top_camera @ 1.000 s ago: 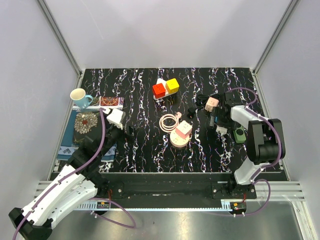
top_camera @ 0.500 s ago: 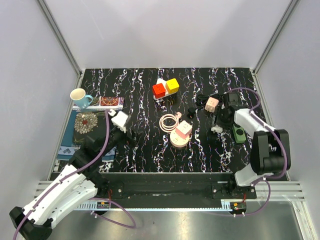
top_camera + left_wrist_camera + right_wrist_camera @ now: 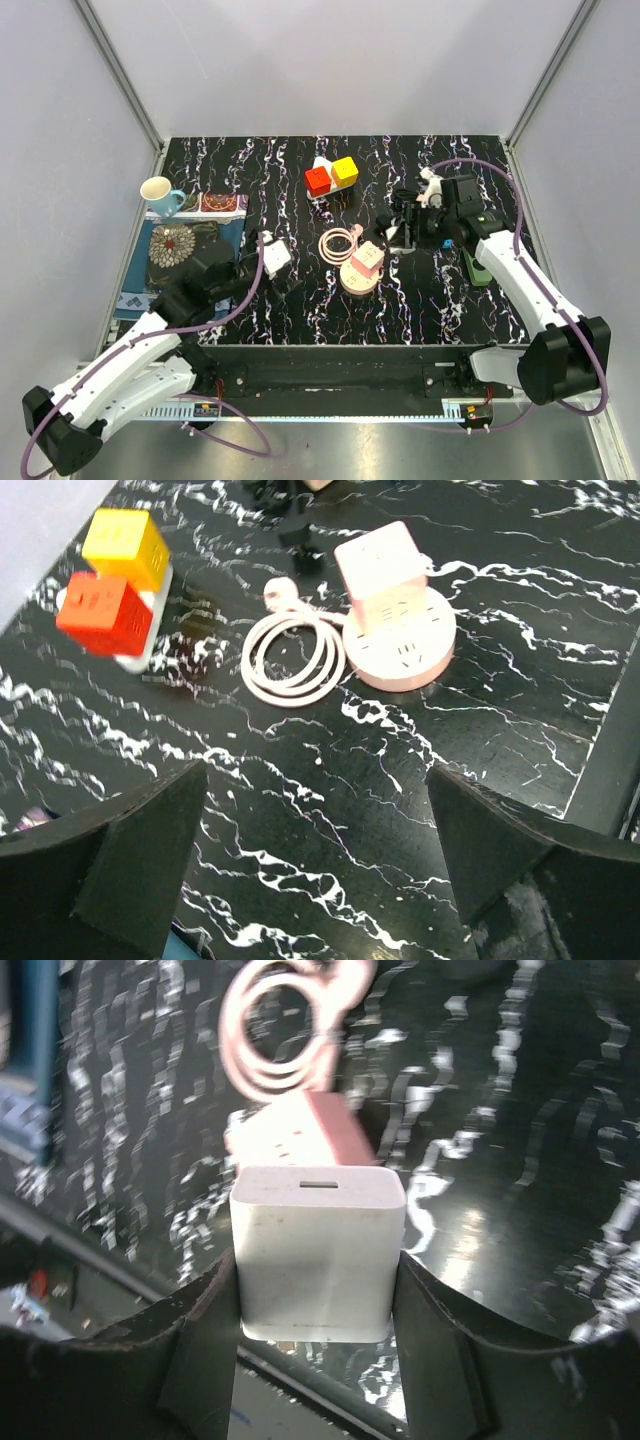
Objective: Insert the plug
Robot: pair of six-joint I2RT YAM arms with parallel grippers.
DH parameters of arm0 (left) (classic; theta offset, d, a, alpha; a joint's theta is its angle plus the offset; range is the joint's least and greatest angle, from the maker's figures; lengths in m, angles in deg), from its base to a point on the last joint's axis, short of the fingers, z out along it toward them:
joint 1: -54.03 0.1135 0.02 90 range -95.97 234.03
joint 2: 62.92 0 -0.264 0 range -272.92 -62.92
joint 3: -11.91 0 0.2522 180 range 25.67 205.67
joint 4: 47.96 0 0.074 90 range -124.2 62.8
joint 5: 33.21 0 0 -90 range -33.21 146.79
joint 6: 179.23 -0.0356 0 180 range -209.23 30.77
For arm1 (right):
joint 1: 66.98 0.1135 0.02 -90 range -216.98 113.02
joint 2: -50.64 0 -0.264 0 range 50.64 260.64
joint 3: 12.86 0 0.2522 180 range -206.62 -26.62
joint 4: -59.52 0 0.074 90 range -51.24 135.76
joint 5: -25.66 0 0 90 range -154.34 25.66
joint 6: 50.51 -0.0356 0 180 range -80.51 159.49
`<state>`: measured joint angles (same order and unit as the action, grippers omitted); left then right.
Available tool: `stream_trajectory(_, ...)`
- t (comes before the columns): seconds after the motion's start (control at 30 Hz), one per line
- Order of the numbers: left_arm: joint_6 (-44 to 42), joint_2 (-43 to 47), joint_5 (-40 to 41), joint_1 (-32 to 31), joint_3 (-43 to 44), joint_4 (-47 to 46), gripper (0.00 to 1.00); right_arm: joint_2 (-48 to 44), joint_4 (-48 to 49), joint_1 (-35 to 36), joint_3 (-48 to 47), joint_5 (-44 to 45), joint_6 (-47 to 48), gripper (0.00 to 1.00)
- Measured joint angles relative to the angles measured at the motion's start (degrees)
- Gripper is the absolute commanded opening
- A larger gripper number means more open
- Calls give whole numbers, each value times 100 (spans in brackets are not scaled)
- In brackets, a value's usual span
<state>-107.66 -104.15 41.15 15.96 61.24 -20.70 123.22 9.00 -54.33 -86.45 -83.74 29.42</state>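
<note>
My right gripper is shut on a white cube plug, one finger on each side, and holds it above the table. Just beyond it lies the pink socket block with its coiled pink cord. Seen from the top, the right gripper hangs just right of the pink socket, which sits on a round pink base. My left gripper is open and empty over bare tabletop, with the pink socket and the cord coil ahead of it.
A red and yellow cube socket strip stands at the back centre. At the left are a blue-handled cup and a patterned mat. A green object lies by the right arm. Black cable lies behind the right gripper.
The right gripper closed on the white plug, lifted it and carried it left toward the pink socket. The left arm swung right toward the table's middle, still open.
</note>
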Motion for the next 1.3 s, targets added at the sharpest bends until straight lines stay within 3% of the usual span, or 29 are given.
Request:
stream_trajectory(0.23,-1117,-286,-44,-688,739,144,99,-20,-361,697,-367,-1174,131,20)
stream_trajectory(0.53,-2712,-802,225,-2070,984,146,99,-17,-1012,1574,-890,-1849,538,20)
stream_trajectory(0.87,-3571,-1534,240,-2424,1429,98,98,166,-1541,2251,-1239,-2039,949,20)
stream_trajectory(1.3,-3864,-2149,195,-2485,1939,389,62,326,-1856,2439,-1478,-2068,1220,20)
